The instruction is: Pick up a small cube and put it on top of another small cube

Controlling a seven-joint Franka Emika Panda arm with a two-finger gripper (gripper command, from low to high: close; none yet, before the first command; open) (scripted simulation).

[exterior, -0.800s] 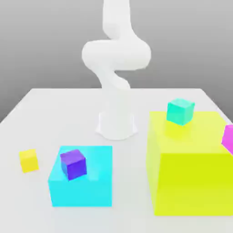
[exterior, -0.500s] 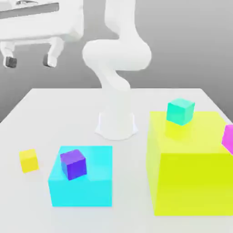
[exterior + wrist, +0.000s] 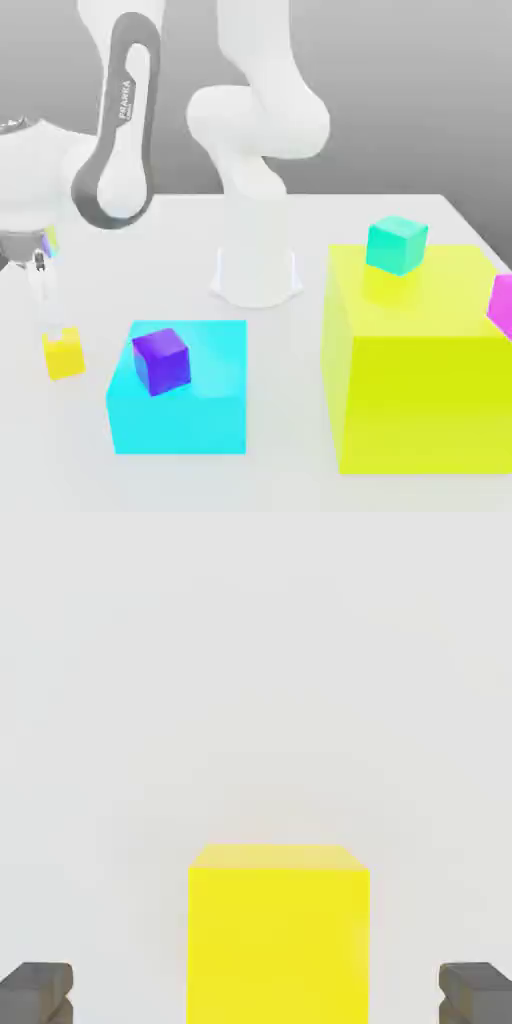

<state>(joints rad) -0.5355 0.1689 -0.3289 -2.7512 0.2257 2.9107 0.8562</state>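
The small cube point(image 3: 63, 353), plain yellow, sits on the white table at the exterior view's left. My gripper point(image 3: 45, 315) has come down right over it, one pale finger point(image 3: 41, 292) reaching to its top edge. From the hand view, the yellow cube point(image 3: 278, 932) lies between my two dark fingertips point(image 3: 36, 994), with a wide gap on each side. The gripper point(image 3: 256, 997) is open and touches nothing. The other small cube point(image 3: 161, 361), purple-violet, rests on top of a cyan block point(image 3: 180, 410), to the right of the yellow one.
A huge yellow-green block point(image 3: 420, 380) fills the exterior view's right, with a teal cube point(image 3: 397, 244) on top and a magenta cube point(image 3: 503, 305) at its right edge. The arm's white base point(image 3: 257, 270) stands mid-table behind the cyan block.
The hand came into view at the upper left, then dropped down to the yellow cube. No cube has moved.
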